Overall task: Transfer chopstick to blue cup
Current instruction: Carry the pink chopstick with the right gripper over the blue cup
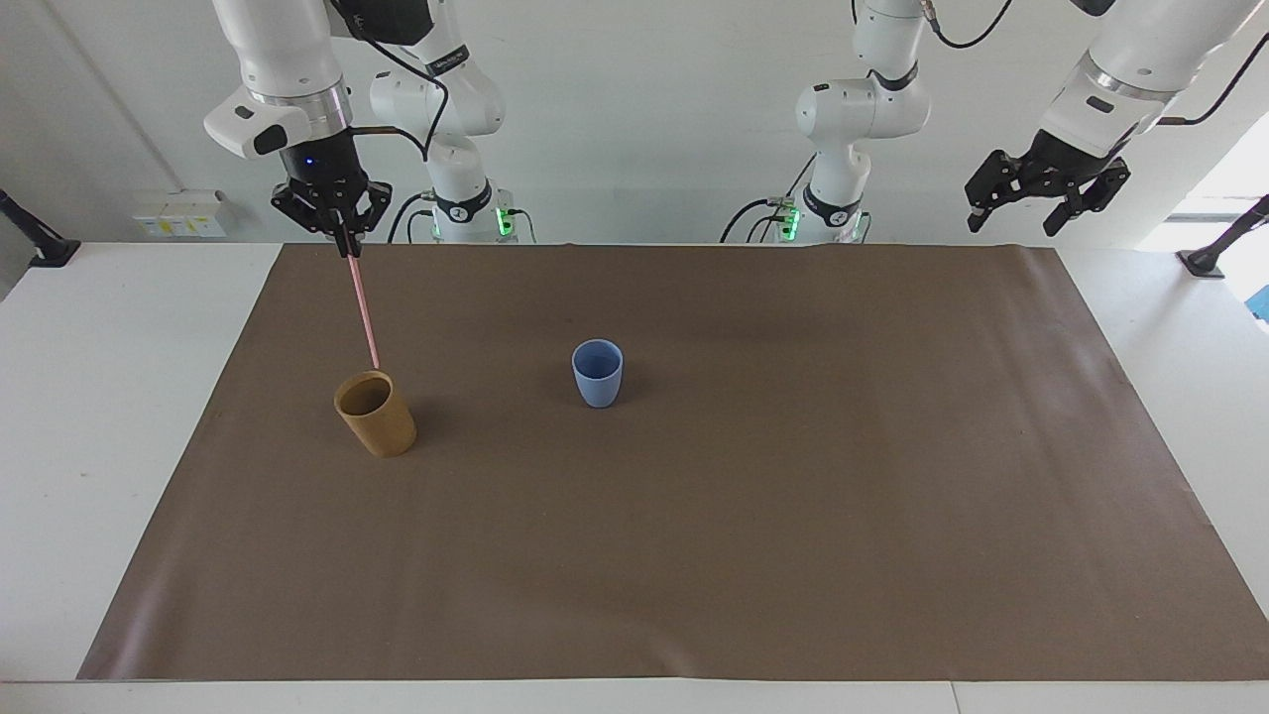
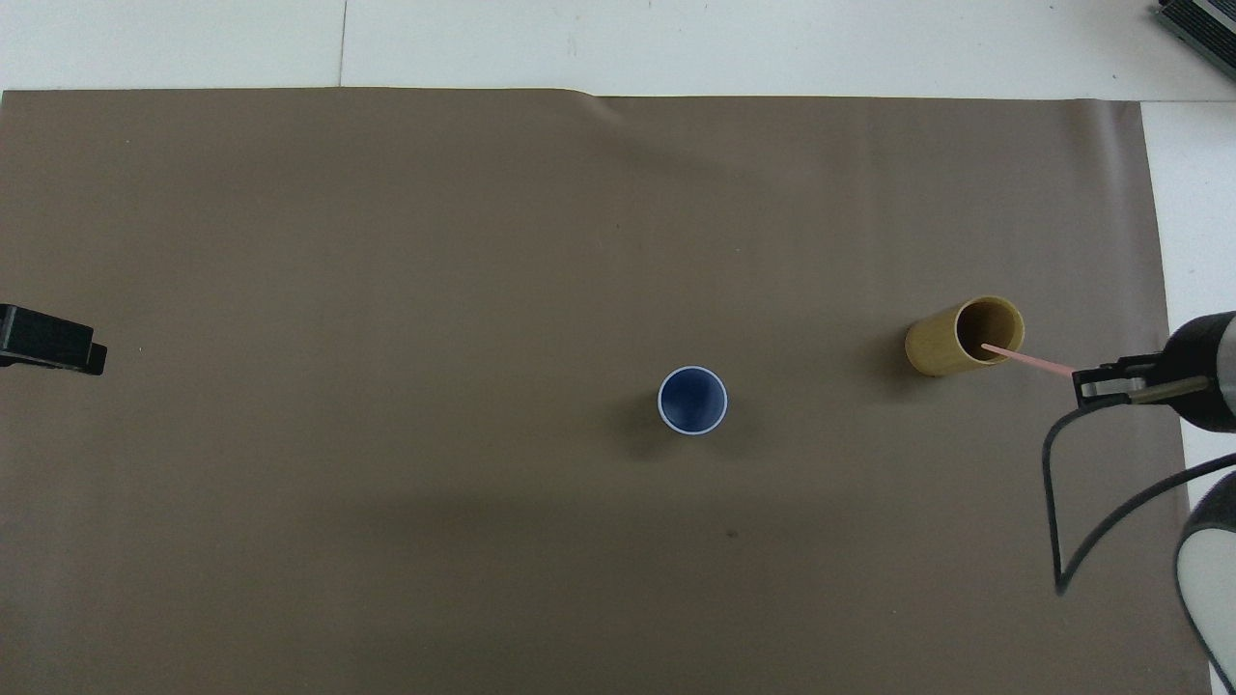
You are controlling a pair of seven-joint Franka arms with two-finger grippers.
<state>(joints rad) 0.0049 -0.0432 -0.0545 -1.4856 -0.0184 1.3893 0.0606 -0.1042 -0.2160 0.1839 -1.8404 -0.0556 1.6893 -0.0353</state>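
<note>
My right gripper (image 1: 342, 241) (image 2: 1080, 378) is shut on the top end of the pale-pink chopstick (image 1: 363, 307) (image 2: 1028, 360). The stick hangs almost upright, its lower tip just above the rim of the tan-brown cup (image 1: 376, 414) (image 2: 961, 336) at the right arm's end of the mat. The blue cup (image 1: 598, 372) (image 2: 692, 400) stands upright near the middle of the mat with nothing in it. My left gripper (image 1: 1043, 198) (image 2: 53, 345) waits open, raised above the left arm's end of the table.
A brown mat (image 1: 694, 516) (image 2: 386, 241) covers most of the white table (image 1: 99, 397). The two cups are the only things standing on it, roughly a cup's height or two apart.
</note>
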